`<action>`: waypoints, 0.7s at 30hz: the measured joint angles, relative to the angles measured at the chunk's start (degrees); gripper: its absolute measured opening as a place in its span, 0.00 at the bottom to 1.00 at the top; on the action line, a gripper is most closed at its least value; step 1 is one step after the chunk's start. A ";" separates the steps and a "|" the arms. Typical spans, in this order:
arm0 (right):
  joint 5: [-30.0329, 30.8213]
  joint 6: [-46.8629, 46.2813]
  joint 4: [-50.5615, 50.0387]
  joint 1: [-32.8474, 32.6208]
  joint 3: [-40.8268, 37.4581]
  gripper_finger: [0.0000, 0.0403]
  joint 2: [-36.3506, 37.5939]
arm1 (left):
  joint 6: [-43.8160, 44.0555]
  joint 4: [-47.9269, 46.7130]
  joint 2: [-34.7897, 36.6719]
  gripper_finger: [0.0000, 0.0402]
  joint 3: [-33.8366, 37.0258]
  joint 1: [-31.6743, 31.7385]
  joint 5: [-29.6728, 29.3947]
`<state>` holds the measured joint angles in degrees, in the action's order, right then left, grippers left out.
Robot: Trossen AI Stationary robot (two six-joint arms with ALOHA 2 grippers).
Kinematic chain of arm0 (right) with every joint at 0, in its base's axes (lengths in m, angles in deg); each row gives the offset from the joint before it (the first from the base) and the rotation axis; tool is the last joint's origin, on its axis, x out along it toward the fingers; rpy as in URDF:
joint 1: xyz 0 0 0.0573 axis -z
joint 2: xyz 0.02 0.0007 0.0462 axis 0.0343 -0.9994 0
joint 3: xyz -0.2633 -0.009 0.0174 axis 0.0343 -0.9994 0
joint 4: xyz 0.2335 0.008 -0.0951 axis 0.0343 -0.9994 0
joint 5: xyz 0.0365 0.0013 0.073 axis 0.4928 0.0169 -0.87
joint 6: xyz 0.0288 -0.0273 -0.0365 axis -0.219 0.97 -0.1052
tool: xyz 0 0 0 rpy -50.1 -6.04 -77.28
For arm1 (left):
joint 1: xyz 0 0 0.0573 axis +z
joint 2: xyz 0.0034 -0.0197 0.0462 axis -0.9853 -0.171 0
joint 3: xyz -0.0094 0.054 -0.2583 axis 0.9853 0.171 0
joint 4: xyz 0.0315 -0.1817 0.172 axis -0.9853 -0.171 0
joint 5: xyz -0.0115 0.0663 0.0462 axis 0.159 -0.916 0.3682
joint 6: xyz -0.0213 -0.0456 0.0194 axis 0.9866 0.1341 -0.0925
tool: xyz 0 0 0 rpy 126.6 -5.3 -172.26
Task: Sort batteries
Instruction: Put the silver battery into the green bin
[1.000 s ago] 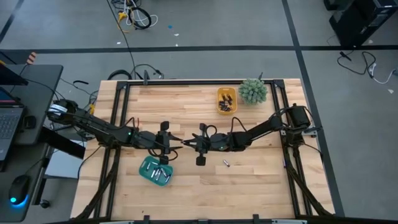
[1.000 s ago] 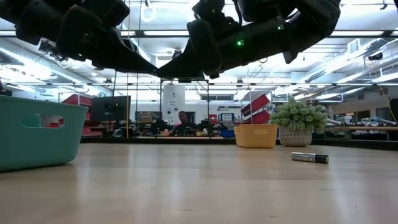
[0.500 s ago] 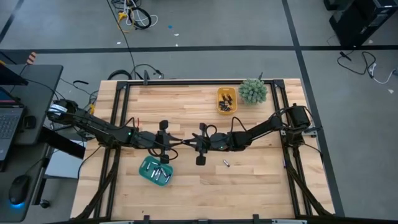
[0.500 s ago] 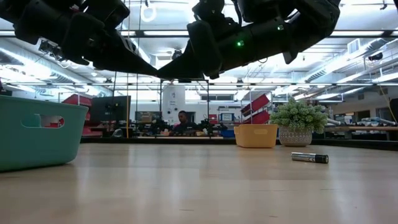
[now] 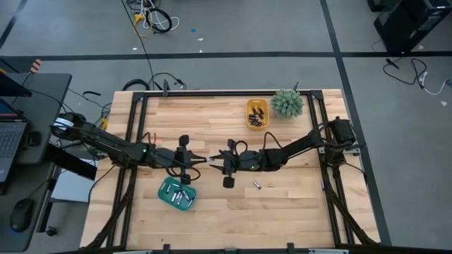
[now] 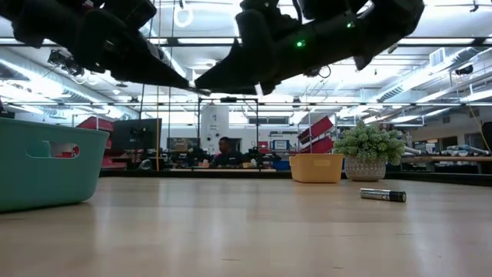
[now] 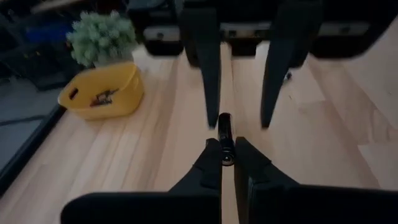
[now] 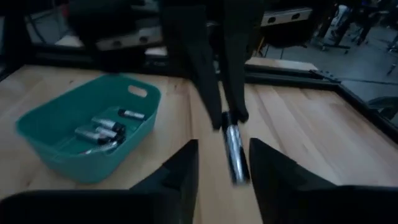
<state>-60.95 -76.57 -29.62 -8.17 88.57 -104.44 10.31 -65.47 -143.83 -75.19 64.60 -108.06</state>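
Teal bin (image 8: pixel 81 134) with batteries (image 8: pixel 102 130); yellow bin (image 7: pixel 102 93) likewise.

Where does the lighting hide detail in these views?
Low view: the arms are black silhouettes against bright ceiling lights, so the handoff is unreadable. Right wrist view: dim; the open right tool and the battery show dark. Left wrist view: dim, left tool shut on the battery. High view: even light.

The high view looks straight down on the whole tabletop (image 5: pixel 212 212). The low view sits at tabletop height, facing level into the room behind. Each wrist view looks close past its own fingers. High and low views share the yellow bin (image 5: pixel 257 114) and plant (image 6: pixel 370 151).
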 joint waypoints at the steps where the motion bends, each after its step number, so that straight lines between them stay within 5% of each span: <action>1: 0.02 -0.29 -1.83 -0.26 0.00 0.34 0.72 | 1.03 -3.08 0.95 0.00 -0.79 -0.26 -0.06; 5: 0.04 -2.76 -10.26 -1.07 0.00 0.38 5.12 | 9.64 -24.79 4.30 0.00 -7.59 -2.68 2.01; 13: 0.22 -6.44 -20.06 -1.44 -0.08 0.38 10.10 | 31.56 -71.63 2.31 0.00 -28.81 -14.58 20.33; 21: 0.26 -6.85 -20.07 -1.44 -0.07 0.38 10.02 | 37.43 -76.92 0.09 0.00 -28.82 -19.43 19.35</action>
<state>-60.68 -83.42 -49.69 -9.61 88.51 -94.42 47.75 -142.39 -143.75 -104.01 45.17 -88.72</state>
